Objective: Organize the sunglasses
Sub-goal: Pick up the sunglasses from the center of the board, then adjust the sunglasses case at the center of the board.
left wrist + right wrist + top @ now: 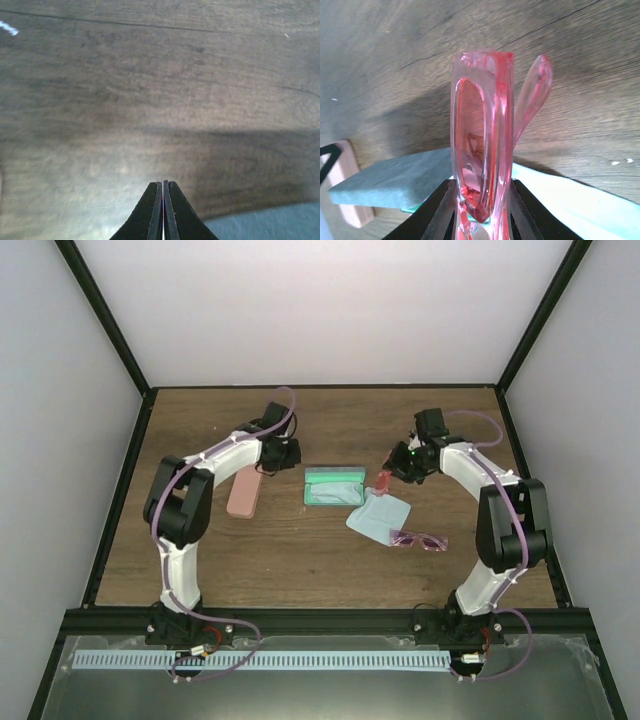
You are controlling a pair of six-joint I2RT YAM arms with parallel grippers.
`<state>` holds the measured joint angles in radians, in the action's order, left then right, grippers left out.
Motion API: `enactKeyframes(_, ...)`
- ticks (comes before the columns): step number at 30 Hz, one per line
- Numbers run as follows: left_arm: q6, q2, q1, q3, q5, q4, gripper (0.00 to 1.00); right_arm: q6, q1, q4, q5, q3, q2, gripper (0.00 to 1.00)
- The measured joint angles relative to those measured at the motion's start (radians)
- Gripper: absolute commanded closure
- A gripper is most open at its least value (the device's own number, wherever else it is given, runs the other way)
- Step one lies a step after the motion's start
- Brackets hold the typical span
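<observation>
The red-lensed sunglasses point(481, 135) stand on edge between the fingers of my right gripper point(482, 202), which is partly open around the folded frame; one arm of the glasses sticks out to the right. From above, this gripper point(397, 468) holds the red sunglasses point(383, 481) just right of the open blue-green case point(333, 487). The pinkish-purple sunglasses point(418, 539) lie on the table in front of the right arm. My left gripper point(287, 452) hovers left of the open case, and in the left wrist view it point(163, 184) is shut with nothing in it.
A closed pink case point(243, 494) lies near the left arm. A pale blue cloth point(379, 515) is spread between the open case and the purple glasses. The right wrist view shows the case lid point(395, 179) and the cloth point(600, 210) below the held glasses.
</observation>
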<state>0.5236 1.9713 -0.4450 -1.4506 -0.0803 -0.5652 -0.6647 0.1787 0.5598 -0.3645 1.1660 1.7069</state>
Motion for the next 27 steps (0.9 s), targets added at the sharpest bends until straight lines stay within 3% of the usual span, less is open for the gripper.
enactKeyframes(13,-0.006,0.216,0.011,-0.199,-0.023,0.070,0.96,-0.121,0.044,-0.092,-0.046,-0.101,-0.084,0.72)
enactKeyframes(21,-0.068,0.251,0.014,-0.188,-0.179,0.176,0.96,-0.158,0.072,-0.105,-0.045,-0.178,-0.139,0.72)
enactKeyframes(27,-0.078,0.235,0.012,-0.089,-0.249,0.249,0.96,-0.187,0.108,-0.150,-0.047,-0.240,-0.167,0.72)
